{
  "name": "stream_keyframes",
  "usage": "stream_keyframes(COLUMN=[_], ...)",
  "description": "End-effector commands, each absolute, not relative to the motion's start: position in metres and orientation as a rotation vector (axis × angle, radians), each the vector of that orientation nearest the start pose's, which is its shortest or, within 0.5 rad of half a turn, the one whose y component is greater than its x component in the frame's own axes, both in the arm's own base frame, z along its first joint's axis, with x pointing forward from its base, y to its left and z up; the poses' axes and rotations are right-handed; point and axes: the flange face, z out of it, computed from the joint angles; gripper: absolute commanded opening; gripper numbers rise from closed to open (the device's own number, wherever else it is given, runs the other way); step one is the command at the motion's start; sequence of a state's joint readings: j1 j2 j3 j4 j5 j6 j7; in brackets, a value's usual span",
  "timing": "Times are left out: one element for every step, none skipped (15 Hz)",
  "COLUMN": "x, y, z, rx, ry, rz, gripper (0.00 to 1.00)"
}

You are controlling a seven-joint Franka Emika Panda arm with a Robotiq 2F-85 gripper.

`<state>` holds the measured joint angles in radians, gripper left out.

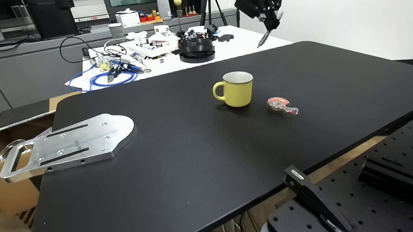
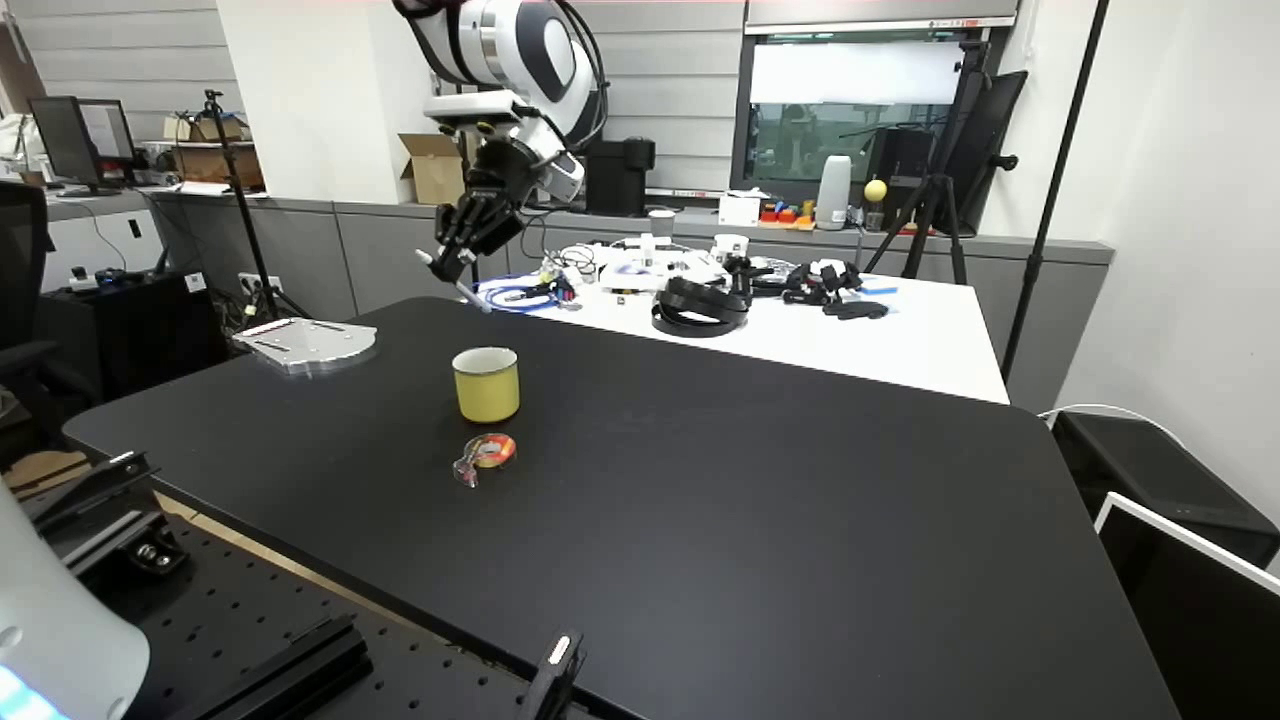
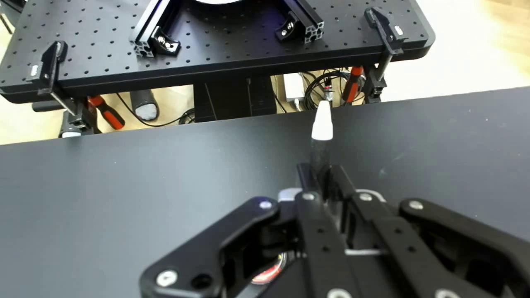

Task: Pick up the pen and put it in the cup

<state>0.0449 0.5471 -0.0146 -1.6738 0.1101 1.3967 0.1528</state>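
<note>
On the black table, one yellow cup, one roll of tape and one metal plate are seen. One pen is pinched in the air by the gripper, away from the cup. Its tip is white; its blurry middle seems dark.

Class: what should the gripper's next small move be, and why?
The gripper clasps the white-tipped pen above the tabletop, but in an exterior view it hangs to one side of the upright yellow mug. So probably shift the pen over the mug before lowering it.
</note>
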Motion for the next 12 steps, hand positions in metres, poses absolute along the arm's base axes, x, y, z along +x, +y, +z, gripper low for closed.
stream_keyframes(x=[0.589, 0.593, 0.597, 0.600, 0.604, 0.607, 0.610, 0.613, 0.615, 0.617, 0.619, 0.620], y=[0.040, 0.043, 0.045, 0.047, 0.049, 0.051, 0.053, 0.055, 0.056, 0.057, 0.058, 0.058], z=[0.255, 0.254, 0.252, 0.251, 0.250, 0.249, 0.247, 0.247, 0.245, 0.243, 0.240, 0.238], rx=[-2.792, -2.787, -2.779, -2.779, -2.774, -2.768, -2.766, -2.761, -2.755, -2.752, -2.749, -2.745], ry=[0.230, 0.227, 0.226, 0.223, 0.222, 0.222, 0.219, 0.215, 0.216, 0.217, 0.219, 0.221], rz=[1.275, 1.272, 1.268, 1.264, 1.260, 1.259, 1.258, 1.259, 1.258, 1.259, 1.266, 1.272], gripper=[0.03, 0.03, 0.03, 0.03, 0.03, 0.03, 0.03, 0.03, 0.03, 0.03, 0.03, 0.03])
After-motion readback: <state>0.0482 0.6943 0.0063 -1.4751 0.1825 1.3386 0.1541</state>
